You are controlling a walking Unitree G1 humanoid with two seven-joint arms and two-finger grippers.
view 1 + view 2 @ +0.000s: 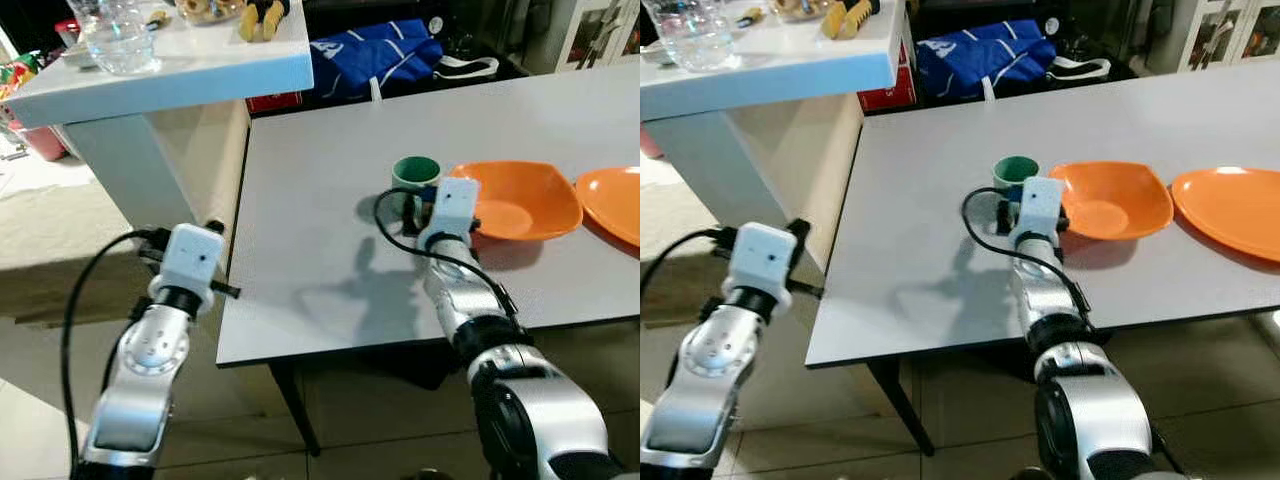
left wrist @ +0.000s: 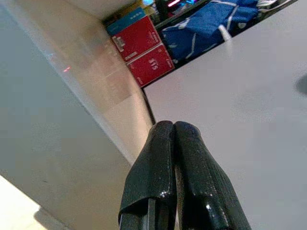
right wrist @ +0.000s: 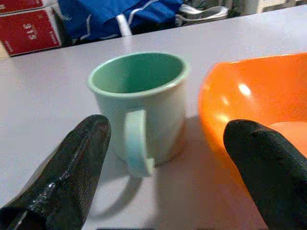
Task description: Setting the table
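Facing your right gripper [image 3: 163, 158], fingers apart, the mint-green ceramic mug [image 3: 139, 108] stands on the pale grey tabletop [image 1: 320, 190] beside an orange bowl [image 1: 520, 198]; left gripper [image 2: 175, 143] fingers together at the tabletop's edge

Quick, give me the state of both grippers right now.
Left gripper: jaws closed, holding nothing, off the table's left edge.
Right gripper: jaws open, empty, just in front of the green mug, beside the orange bowl.
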